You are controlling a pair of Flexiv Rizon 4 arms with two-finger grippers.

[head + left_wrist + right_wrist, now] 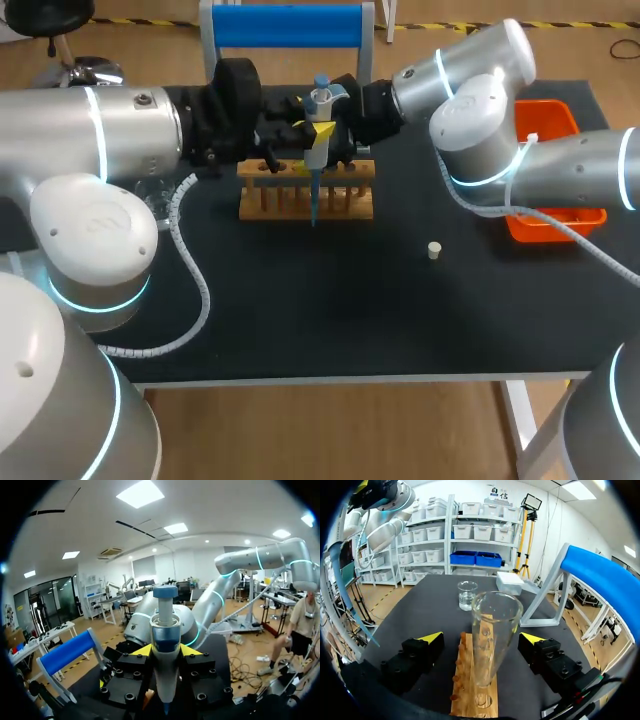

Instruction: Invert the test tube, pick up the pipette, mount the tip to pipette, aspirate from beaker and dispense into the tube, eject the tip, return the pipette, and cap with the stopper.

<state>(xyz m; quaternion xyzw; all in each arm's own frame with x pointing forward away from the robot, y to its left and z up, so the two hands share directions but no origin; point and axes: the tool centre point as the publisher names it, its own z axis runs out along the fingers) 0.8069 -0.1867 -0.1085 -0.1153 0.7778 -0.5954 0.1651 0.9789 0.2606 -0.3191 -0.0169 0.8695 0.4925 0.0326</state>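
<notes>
My left gripper (166, 650) is shut on the blue and white pipette (164, 625), which stands upright between its yellow fingertips (142, 650). In the head view the pipette (319, 120) hangs over the wooden rack (305, 192), its tip pointing down in front of it. My right gripper (482, 637) is open, its fingers wide on either side of a clear test tube (495, 610) standing mouth-up in the rack (472, 692), touching neither side. The small white stopper (434, 250) lies on the black mat to the right of the rack.
A glass beaker (467, 595) with liquid and a white box (509, 583) stand beyond the rack's far end. A blue-topped stand (289, 25) is at the table's back. An orange bin (548, 125) sits at the right edge under my right arm.
</notes>
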